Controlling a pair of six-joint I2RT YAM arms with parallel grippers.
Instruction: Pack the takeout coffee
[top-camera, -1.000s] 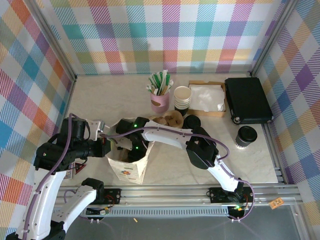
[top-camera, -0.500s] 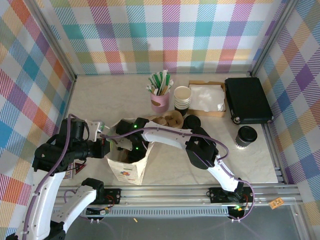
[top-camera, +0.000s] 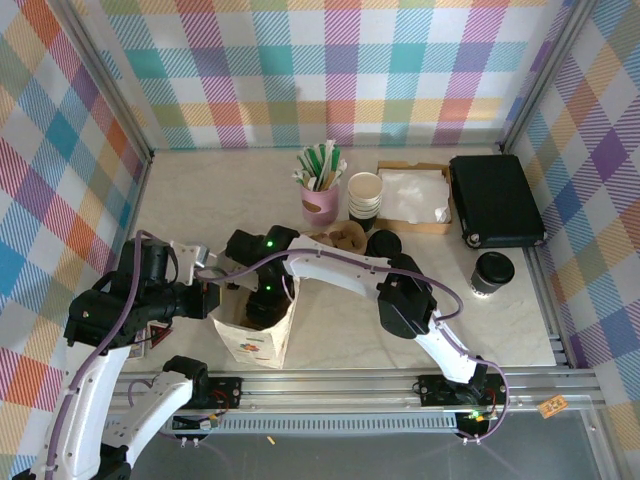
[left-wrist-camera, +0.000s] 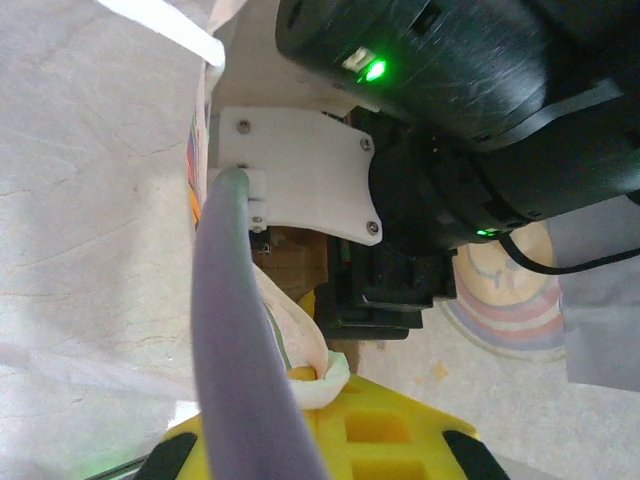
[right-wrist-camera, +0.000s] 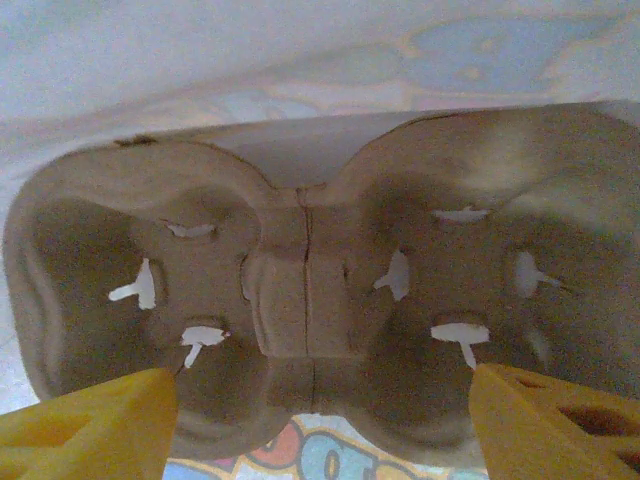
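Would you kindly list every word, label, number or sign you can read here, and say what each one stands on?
No text can be read in these pictures.
The white paper bag: a colourful printed emblem on its side, too small to read.
The small orange tag, low on the right of the top view: too small to read.
The black-lidded paper takeout coffee: no legible marking.
The brown moulded-cardboard cup carrier: blank.

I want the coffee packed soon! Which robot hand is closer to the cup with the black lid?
Right. The right gripper is down inside the paper bag, well left of the takeout coffee; the left gripper pinches the bag's left rim, even farther away.
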